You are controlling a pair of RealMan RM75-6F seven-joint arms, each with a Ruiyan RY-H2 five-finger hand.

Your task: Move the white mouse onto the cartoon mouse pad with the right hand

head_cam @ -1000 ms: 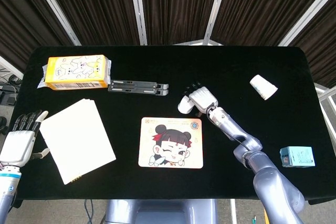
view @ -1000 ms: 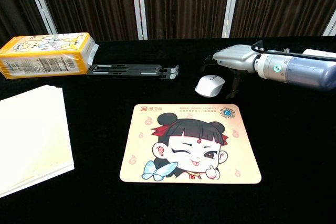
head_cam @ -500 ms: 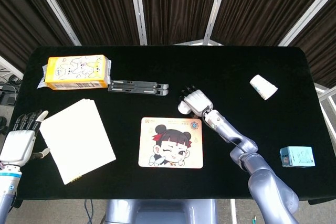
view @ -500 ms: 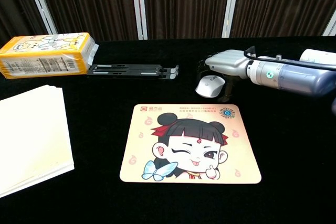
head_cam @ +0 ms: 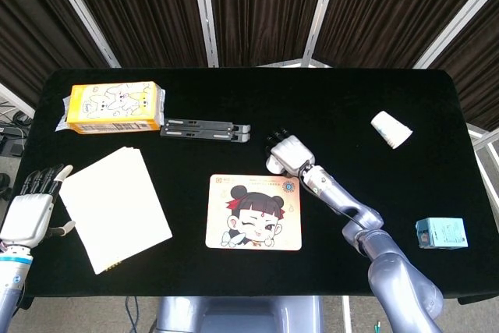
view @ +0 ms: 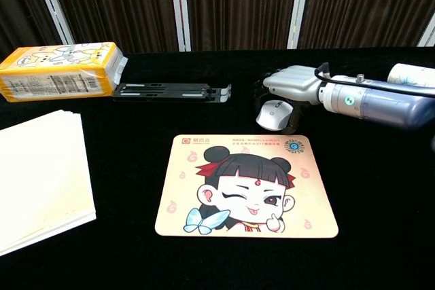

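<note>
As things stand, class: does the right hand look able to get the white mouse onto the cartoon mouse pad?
Probably yes: the right hand already covers the white mouse, just beyond the cartoon mouse pad, with nothing between them.

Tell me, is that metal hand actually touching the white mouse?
Touching. In the chest view the right hand lies over the white mouse, its dark fingers down against the mouse's side with no gap showing.

- The table (head_cam: 234,99) has a black cloth.
- The mouse (view: 273,115) is white.
- The mouse pad (view: 248,185) is peach and shows a cartoon girl with black hair.
- The tissue pack (head_cam: 114,107) is orange and white, with cartoon drawings.
- The paper stack (head_cam: 115,208) is cream.
- The cup (head_cam: 391,129) is white.
- The small box (head_cam: 441,233) is teal.
- The right hand (view: 293,85) is silver-grey.
</note>
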